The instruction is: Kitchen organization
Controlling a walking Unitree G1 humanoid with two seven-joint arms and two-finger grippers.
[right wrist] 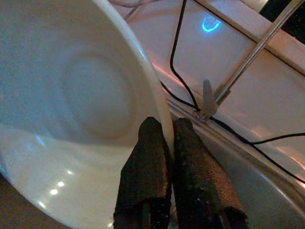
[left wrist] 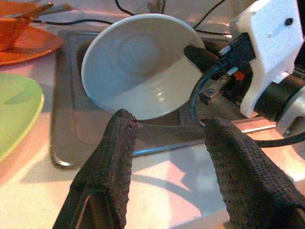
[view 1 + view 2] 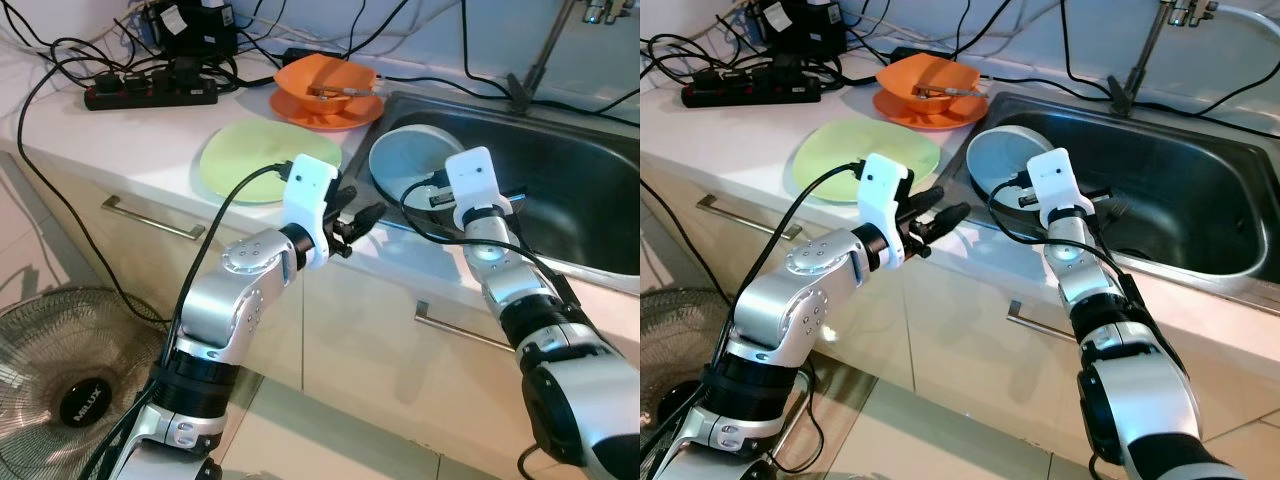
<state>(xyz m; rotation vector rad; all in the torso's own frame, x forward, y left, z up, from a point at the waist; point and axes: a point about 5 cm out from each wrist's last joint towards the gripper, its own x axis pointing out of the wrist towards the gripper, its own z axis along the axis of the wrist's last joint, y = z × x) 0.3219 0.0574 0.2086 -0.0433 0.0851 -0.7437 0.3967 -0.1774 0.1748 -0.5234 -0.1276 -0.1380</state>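
A white bowl (image 3: 405,155) leans tilted inside the steel sink (image 3: 570,190), at its left end. My right gripper (image 1: 169,138) is shut on the white bowl's rim (image 1: 157,95), one finger inside and one outside. My left gripper (image 2: 167,138) is open, hovering over the counter's front edge just left of the sink, with the white bowl (image 2: 138,64) ahead of its fingertips. On the counter lies a light green plate (image 3: 262,160). Behind it an orange bowl (image 3: 325,80) sits on an orange plate (image 3: 318,108), with a utensil lying in the bowl.
A black power strip (image 3: 150,95) and tangled cables lie at the back left of the counter. The faucet stem (image 3: 545,50) rises behind the sink. Cabinet drawers with metal handles (image 3: 150,217) face me. A floor fan (image 3: 70,385) stands at the lower left.
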